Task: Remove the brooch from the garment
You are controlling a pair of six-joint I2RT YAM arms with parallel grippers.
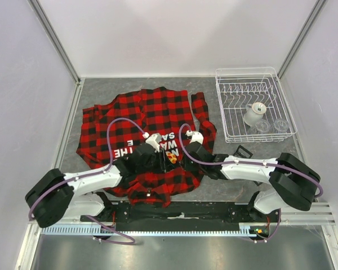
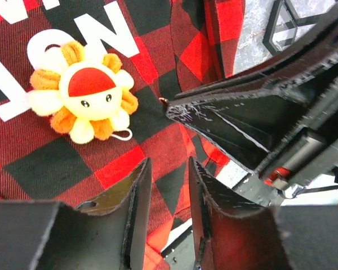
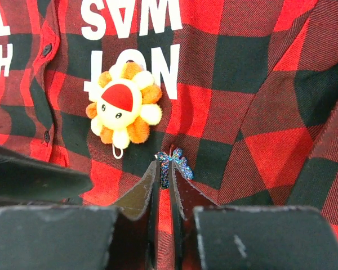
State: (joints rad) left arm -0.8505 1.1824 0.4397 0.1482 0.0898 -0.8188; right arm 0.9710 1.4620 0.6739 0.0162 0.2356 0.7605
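Right gripper (image 3: 164, 166) pinches the glittery blue brooch (image 3: 180, 164) just beside the plush flower.

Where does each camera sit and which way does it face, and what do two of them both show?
Top external: above and behind the bases, looking down on the garment and dish rack; left arm and right arm show.
Left wrist: on the left arm, looking past the left gripper at the plush flower; the right gripper shows at right.
Right wrist: on the right arm, looking past its closed fingers at the brooch.
Shared: both wrist views show the plush flower.
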